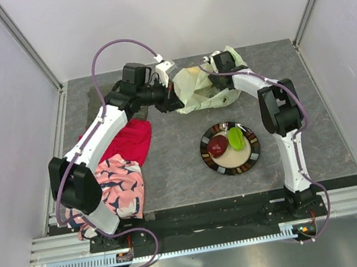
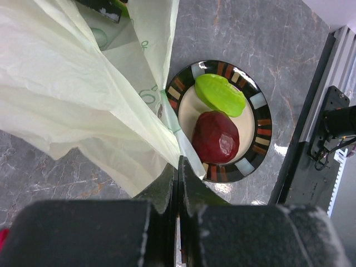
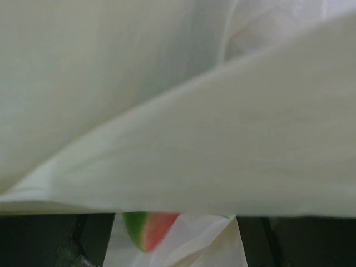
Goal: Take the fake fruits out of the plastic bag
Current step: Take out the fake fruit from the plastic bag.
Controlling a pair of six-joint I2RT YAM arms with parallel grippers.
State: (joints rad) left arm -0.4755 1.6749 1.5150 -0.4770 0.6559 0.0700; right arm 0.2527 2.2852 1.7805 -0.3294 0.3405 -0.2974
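Observation:
The pale-green plastic bag (image 1: 197, 89) lies crumpled at the back middle of the table. My left gripper (image 1: 176, 97) is shut on the bag's edge and holds it up; in the left wrist view the jaws (image 2: 179, 162) pinch the film of the bag (image 2: 67, 94). My right gripper (image 1: 214, 78) reaches into the bag from the right. In the right wrist view the bag (image 3: 178, 111) fills the frame and a watermelon slice (image 3: 147, 229) lies between the open fingers, nearer the left one. A dark red apple (image 1: 218, 145) and a green piece (image 1: 235, 138) lie on the plate (image 1: 253, 152).
The dark-rimmed plate (image 2: 261, 111) sits front of the bag, with the apple (image 2: 215, 136) and the green piece (image 2: 219, 94) on it. A red cloth (image 1: 132, 141) and a pink patterned cloth (image 1: 120, 184) lie at the left under my left arm.

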